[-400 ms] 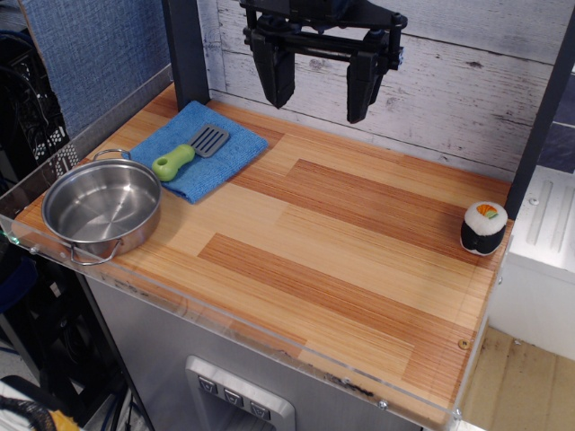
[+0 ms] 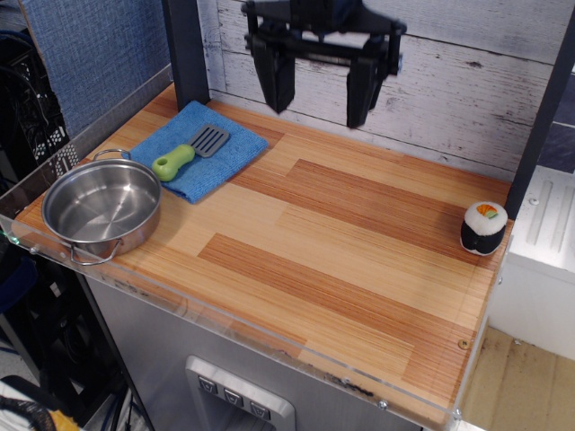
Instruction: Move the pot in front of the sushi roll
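- Surface: wooden counter, planks in light and darker orange tones, with a clear plastic guard along the left and front edges.
- Room: whitewashed plank wall behind; blue fabric panel at upper left; a dark post at the back left and another at the right edge.
- Below the front edge, a grey cabinet face with a small panel of buttons.
- Pot sits upright at the counter's front-left corner, mouth up, nothing inside.
- Pot handles: one loop toward the back, one toward the front edge, so the handle line runs roughly front to back, tilted a little.
- Sushi stands on end at the far right edge, rice face up and turned toward the camera; well apart from the pot, the whole counter between them.
- Blue cloth at back left, just beside the pot; a spatula with a green handle lies on it, blade toward the back right.
- Gripper hangs at the back over the counter, fingers spread apart, holding nothing, tips pointing down.
- Versus earlier: gripper has shifted very slightly; pot, sushi, cloth and spatula unmoved.
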